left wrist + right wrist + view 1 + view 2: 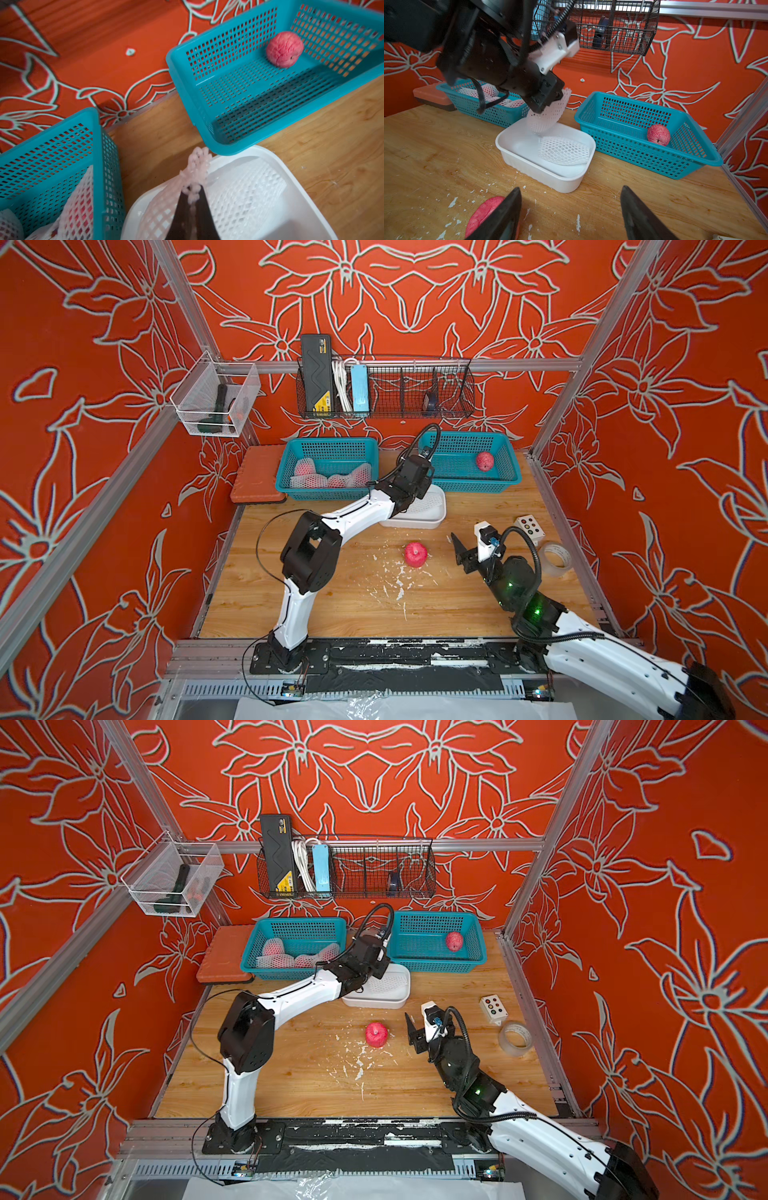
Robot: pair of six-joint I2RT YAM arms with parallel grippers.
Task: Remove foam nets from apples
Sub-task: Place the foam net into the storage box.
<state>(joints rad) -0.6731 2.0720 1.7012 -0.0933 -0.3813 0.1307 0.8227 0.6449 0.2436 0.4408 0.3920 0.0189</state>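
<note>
1. Foam nets (300,482) and apples (305,467) are pictured on a wooden table (332,614) walled in by red floral panels (83,406).
2. At the back, the left teal basket (328,445) is filled with apples wrapped in white mesh, while the right teal basket (469,439) beside it is occupied by a single bare apple (484,460), seen in both top views.
3. A white tray (415,524) is set just in front of the two baskets, and a flattened net (563,150) is laid inside it.
4. The left gripper (191,188) is held over the tray, its jaws clamped on an emptied net (548,116) that is hung down toward the tray floor.
5. The right gripper (571,188) is shown with jaws spread wide and nothing between them, near a second bare apple (415,554) stood at mid-table.
6. White foam crumbs (399,585) are scattered over the wood around that apple.
</note>
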